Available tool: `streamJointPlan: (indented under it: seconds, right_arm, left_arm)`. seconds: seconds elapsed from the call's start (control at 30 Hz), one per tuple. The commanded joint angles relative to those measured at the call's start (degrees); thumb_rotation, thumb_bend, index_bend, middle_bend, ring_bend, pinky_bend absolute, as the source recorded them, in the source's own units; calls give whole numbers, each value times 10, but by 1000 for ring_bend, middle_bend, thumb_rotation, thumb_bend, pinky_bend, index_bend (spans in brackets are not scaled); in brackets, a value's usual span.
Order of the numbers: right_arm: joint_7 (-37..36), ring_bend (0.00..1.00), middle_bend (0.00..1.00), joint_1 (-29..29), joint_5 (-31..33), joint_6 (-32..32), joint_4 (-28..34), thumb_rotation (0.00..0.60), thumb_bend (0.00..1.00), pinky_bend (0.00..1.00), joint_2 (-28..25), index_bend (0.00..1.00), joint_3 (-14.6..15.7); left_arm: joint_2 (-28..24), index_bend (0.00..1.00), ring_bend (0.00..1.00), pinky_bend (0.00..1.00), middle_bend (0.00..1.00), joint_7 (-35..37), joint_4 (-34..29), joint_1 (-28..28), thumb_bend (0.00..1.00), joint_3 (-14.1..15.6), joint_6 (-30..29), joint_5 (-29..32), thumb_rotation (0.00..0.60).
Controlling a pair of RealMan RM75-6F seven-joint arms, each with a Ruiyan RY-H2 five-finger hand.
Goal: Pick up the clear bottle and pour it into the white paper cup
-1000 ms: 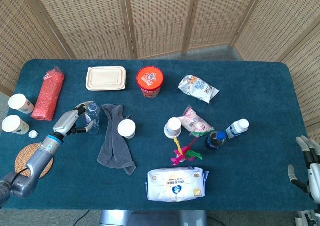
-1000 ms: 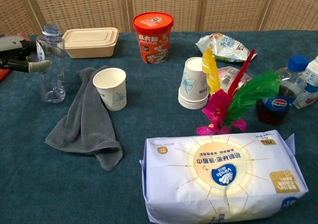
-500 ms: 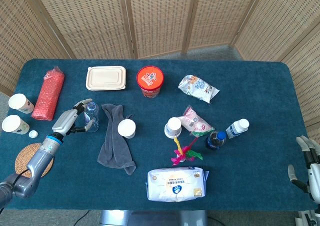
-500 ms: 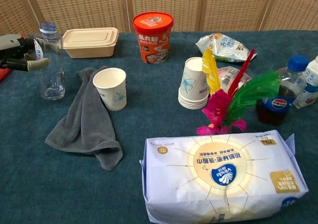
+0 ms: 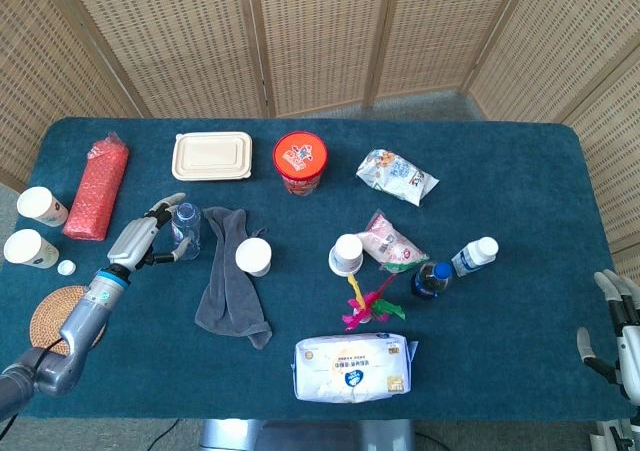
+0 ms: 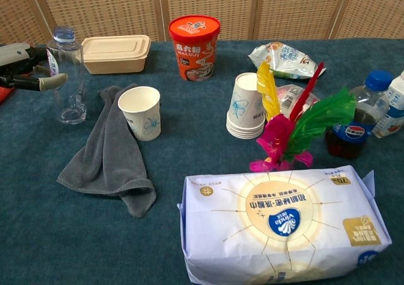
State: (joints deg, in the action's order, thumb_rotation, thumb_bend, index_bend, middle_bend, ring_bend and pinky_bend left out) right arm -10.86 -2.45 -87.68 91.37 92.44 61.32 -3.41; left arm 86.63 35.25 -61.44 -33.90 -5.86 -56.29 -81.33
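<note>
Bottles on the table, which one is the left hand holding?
The clear bottle beside the grey towel; left hand grips it. The other two stand untouched far right.

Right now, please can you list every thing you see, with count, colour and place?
clear bottle: 1, clear, far left, in left hand
paper cups: 3, white, one on towel, two far left
towel: 1, grey, left of centre
cup stack: 1, white, centre
noodle tub: 1, red, back
lunch box: 1, beige, back left
snack bags: 2, back right and centre
feather toy: 1, multicolour
cola bottle: 1, right
tissue pack: 1, white, front
red pack: 1, left
left hand: grips bottle
right hand: open, right edge
</note>
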Motion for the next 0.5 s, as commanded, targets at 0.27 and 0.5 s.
streamJointPlan:
  seconds: [0.27, 0.5]
  right_arm:
    - [-1, 0, 0, 0, 0, 1, -1, 600, 513, 108, 0, 0, 0]
    - [-1, 0, 0, -1, 0, 3, 1, 600, 511, 108, -2, 0, 0]
  left_arm:
    - [13, 169, 38, 165, 51, 9, 14, 1, 472, -1, -9, -4, 375]
    - [15, 137, 12, 134, 25, 15, 19, 1, 448, 5, -7, -9, 366]
